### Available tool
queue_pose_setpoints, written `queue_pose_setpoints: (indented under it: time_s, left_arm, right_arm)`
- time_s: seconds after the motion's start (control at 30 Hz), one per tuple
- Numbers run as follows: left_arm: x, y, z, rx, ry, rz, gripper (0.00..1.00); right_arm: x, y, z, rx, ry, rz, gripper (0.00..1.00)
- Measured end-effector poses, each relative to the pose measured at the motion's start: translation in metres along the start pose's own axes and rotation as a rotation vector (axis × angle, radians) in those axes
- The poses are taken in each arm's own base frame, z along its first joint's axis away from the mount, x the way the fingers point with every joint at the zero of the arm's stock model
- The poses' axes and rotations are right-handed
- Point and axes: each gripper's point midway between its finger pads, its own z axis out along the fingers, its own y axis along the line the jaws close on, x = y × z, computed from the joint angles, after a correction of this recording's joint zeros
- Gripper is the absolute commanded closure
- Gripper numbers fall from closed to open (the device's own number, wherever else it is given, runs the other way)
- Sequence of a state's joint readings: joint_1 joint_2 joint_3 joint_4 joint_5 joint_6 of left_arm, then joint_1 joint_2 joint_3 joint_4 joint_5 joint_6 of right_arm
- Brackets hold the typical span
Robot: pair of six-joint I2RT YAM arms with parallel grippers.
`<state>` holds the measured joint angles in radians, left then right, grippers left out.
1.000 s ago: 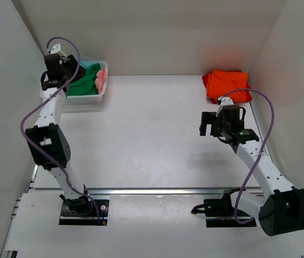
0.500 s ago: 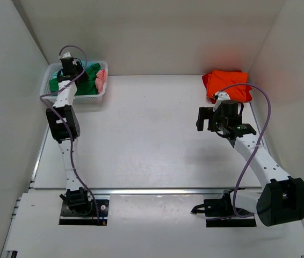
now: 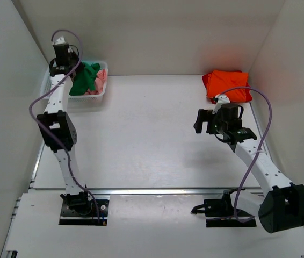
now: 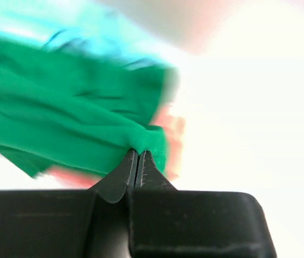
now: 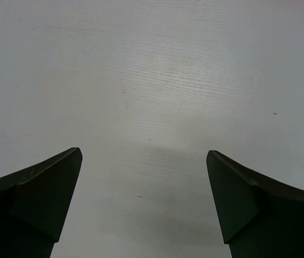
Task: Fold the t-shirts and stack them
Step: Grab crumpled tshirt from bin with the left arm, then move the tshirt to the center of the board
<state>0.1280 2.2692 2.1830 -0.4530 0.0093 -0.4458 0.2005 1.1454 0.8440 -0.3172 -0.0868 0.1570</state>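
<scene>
My left gripper is shut on a fold of the bright green t-shirt, its jaws pressed together with cloth pinched at the tips. In the top view the left gripper hangs over the white basket at the back left, and the green t-shirt is drawn up out of it. Teal cloth and a pink t-shirt lie beside the green one. A folded orange t-shirt rests at the back right. My right gripper is open over bare table.
The enclosure's white walls close in on the left, back and right. The basket stands against the left wall. The orange t-shirt lies just behind the right arm's wrist. A metal rail runs along the table's near edge.
My left gripper has shut on the green t-shirt in the basket and risen a little, drawing the cloth up. The right gripper has drifted slightly left and stays open.
</scene>
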Motion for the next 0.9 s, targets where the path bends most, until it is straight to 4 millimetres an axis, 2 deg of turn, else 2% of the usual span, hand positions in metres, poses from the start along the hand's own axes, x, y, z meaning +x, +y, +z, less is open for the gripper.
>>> queue_pose_setpoints:
  time_s: [0.03, 0.07, 0.1, 0.17, 0.2, 0.23, 0.3, 0.33, 0.4, 0.43, 0.47, 0.53, 0.6, 0.67, 0.7, 0.73, 0.8, 0.83, 0.87, 0.9]
  left_arm:
    - [-0.015, -0.019, -0.027, 0.034, -0.025, 0.003, 1.00]
    - [-0.033, -0.045, -0.063, 0.088, -0.065, 0.009, 1.00]
    - [-0.049, -0.074, -0.104, 0.155, -0.109, 0.015, 1.00]
    - [-0.070, -0.143, -0.202, 0.345, -0.210, 0.028, 1.00]
    - [-0.067, -0.170, -0.248, 0.442, -0.237, 0.032, 1.00]
    - [-0.057, -0.202, -0.313, 0.590, -0.254, 0.034, 1.00]
    - [-0.033, -0.235, -0.393, 0.803, -0.232, 0.029, 1.00]
    - [-0.023, -0.241, -0.430, 0.897, -0.221, 0.018, 1.00]
    - [-0.016, -0.239, -0.462, 0.977, -0.216, -0.009, 1.00]
    - [-0.012, -0.236, -0.464, 0.983, -0.207, -0.023, 1.00]
    - [-0.005, -0.234, -0.457, 0.975, -0.184, -0.034, 1.00]
    - [0.021, -0.228, -0.421, 0.921, -0.102, -0.046, 1.00]
    - [0.059, -0.216, -0.368, 0.823, 0.014, -0.053, 1.00]
    - [0.112, -0.195, -0.308, 0.699, 0.157, -0.054, 1.00]
    - [0.141, -0.182, -0.282, 0.633, 0.235, -0.053, 1.00]
    - [0.163, -0.171, -0.265, 0.585, 0.290, -0.051, 1.00]
    - [0.211, -0.144, -0.232, 0.470, 0.399, -0.040, 1.00]
    - [0.225, -0.134, -0.224, 0.434, 0.429, -0.036, 1.00]
    - [0.239, -0.121, -0.215, 0.391, 0.456, -0.034, 1.00]
    - [0.247, -0.113, -0.212, 0.370, 0.472, -0.033, 1.00]
  right_arm:
    - [0.002, 0.001, -0.004, -0.007, -0.005, 0.011, 0.01]
    - [0.003, 0.001, -0.006, -0.009, -0.007, 0.018, 0.01]
    - [0.003, 0.002, -0.010, -0.011, -0.010, 0.026, 0.01]
    - [0.001, 0.004, -0.016, -0.014, -0.026, 0.036, 0.01]
    - [0.001, 0.007, -0.019, -0.020, -0.036, 0.040, 0.01]
    - [0.000, 0.009, -0.023, -0.028, -0.046, 0.043, 0.01]
    - [0.002, 0.013, -0.033, -0.057, -0.072, 0.061, 0.01]
    - [0.003, 0.013, -0.037, -0.065, -0.081, 0.071, 0.01]
    - [0.004, 0.009, -0.044, -0.066, -0.101, 0.090, 0.01]
    - [0.005, 0.008, -0.047, -0.064, -0.108, 0.099, 0.01]
    - [0.006, 0.006, -0.049, -0.061, -0.112, 0.107, 0.01]
    - [0.009, 0.006, -0.051, -0.069, -0.113, 0.113, 0.01]
    - [0.012, 0.008, -0.051, -0.086, -0.107, 0.123, 0.02]
    - [0.017, 0.011, -0.050, -0.106, -0.096, 0.127, 0.17]
    - [0.019, 0.013, -0.049, -0.115, -0.090, 0.133, 0.37]
    - [0.021, 0.015, -0.048, -0.128, -0.086, 0.128, 0.69]
    - [0.025, 0.023, -0.046, -0.159, -0.074, 0.131, 0.91]
    - [0.028, 0.027, -0.044, -0.177, -0.062, 0.128, 0.91]
    - [0.032, 0.033, -0.041, -0.194, -0.044, 0.124, 0.88]
    - [0.036, 0.040, -0.039, -0.215, -0.024, 0.115, 0.74]
